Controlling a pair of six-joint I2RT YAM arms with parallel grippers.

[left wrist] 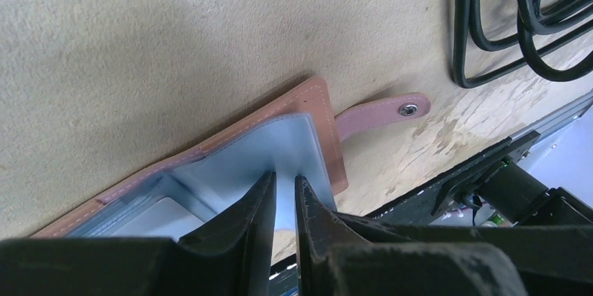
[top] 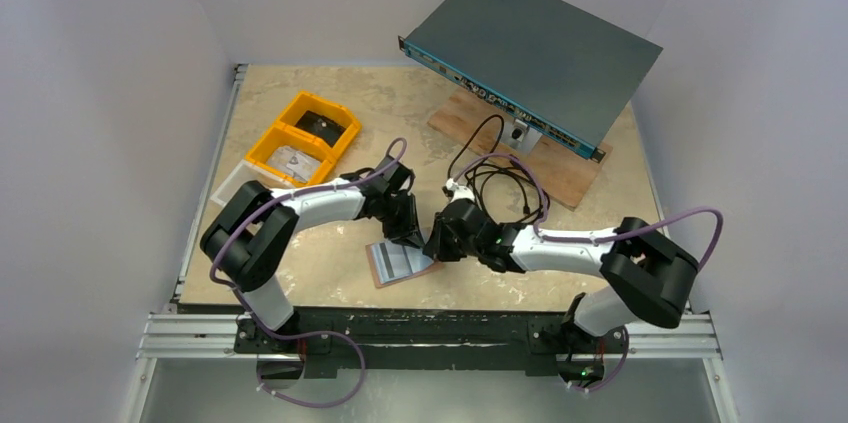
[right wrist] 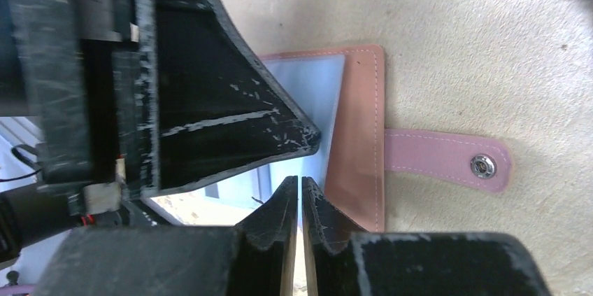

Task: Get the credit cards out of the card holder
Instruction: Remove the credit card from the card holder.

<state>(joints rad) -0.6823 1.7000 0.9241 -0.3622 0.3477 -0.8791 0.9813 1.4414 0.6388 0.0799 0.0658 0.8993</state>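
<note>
Black fingers [left wrist: 252,229] of the left gripper [left wrist: 284,178] are filling the bottom of the left wrist view. They are standing only a sliver apart and seemingly pinching a pale blue-grey inner leaf of the small tan-brown leather bifold card holder [left wrist: 318,107]. It is lying open, inside up, on the mottled beige table [left wrist: 140,44] between the two arms. That grip is probably raising the leaf so that a pocket mouth is gaping for the other arm.

The right gripper [right wrist: 299,182] is facing it from the opposite side, its fingers drawn almost together at the edge of the same pale leaf. Whether anything thin is being nipped between them I cannot tell. The thin pale blue-grey credit cards [left wrist: 164,215] are apparently not yet out: one paler rectangle is showing faintly through a sleeve, and none is lying loose on the table.

The right wrist view is showing what the left cannot, the left arm's finger lying across the leaf. It is also showing the mauve closing strap [right wrist: 447,159] with its round snap stud [right wrist: 482,166] stretching flat to the side. The left wrist view is adding the looped black cables [left wrist: 503,23] nearby. Only the top view is giving the layout: both arms are meeting over the holder near the table's front edge, with two yellow plastic bins [top: 300,138] side by side at the far left.
</note>
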